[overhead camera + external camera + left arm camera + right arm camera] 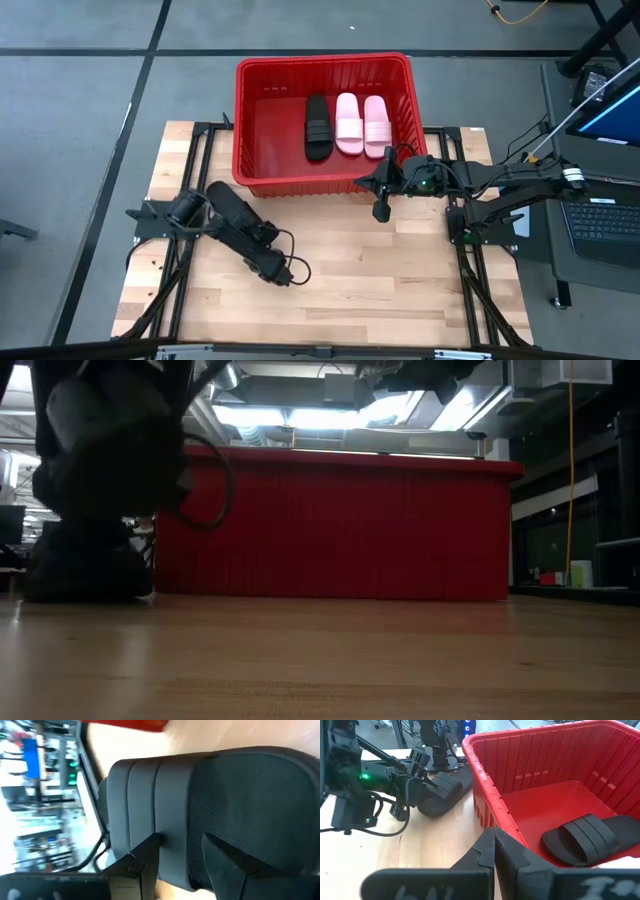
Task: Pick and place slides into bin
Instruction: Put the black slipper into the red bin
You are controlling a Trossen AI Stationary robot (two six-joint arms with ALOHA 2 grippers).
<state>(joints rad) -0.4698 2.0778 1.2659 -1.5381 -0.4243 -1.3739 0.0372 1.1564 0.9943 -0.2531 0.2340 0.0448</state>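
Two dark fingers (150,865) of my left gripper (182,865) stand parted on either side of the wide ribbed strap of the fourth slide, a black open-toe sandal (215,810); I cannot tell whether they are pressing on it yet. From above, that black sandal (232,208) lies on the pale wooden slatted tabletop (400,290), just in front of the near left corner of the bin, with the left gripper (250,228) low over it and the arm running toward me along the boards.

On my right gripper (495,852) the fingers are pressed together with nothing between them. It hangs just outside the near wall of the large bright red ribbed plastic crate (250,120), close to the rolled rim near the right corner; overhead it sits at the rim's near edge (382,205), its arm reaching in from the right side of the table.

Inside the crate three slides lie side by side on the floor, toward the right: one black sandal (317,127) and two pale pink ones (348,124) (376,126), straps across. The left portion of the crate floor is bare red plastic. From my right wrist camera the black one in the crate (585,840) rests flat, apart from the near wall.

At table height the crate's near wall (340,525) fills the middle, and the boards in front of it are open.
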